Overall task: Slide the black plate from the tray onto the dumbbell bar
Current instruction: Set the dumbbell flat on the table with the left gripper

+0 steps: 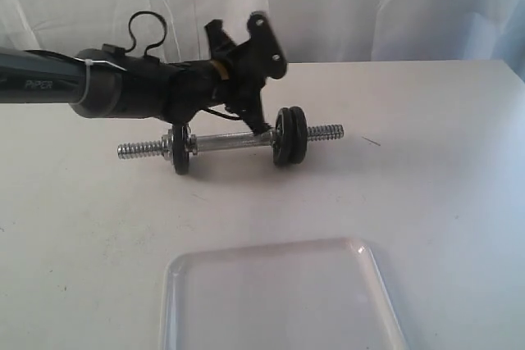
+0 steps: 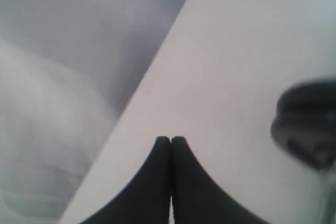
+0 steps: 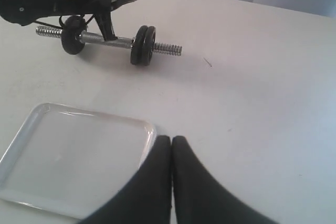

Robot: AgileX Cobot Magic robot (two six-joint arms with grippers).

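The chrome dumbbell bar (image 1: 234, 141) (image 3: 107, 40) lies on the white table. Two black plates (image 1: 290, 135) (image 3: 143, 45) sit side by side on its right part, inside the threaded end. A single black disc (image 1: 180, 150) sits near its left threads. The pale tray (image 1: 279, 297) (image 3: 79, 156) at the front holds nothing. My left gripper (image 1: 264, 126) (image 2: 170, 139) is shut and empty, its tips well above the table and pointing out past the bar toward the far side. The two plates show as a dark blur (image 2: 307, 129) in the left wrist view. My right gripper (image 3: 171, 139) is shut high above the table.
The left arm (image 1: 123, 88) reaches in from the left, above and behind the bar. A white curtain (image 1: 369, 6) hangs behind the table's far edge. A small dark speck (image 1: 371, 141) lies right of the bar.
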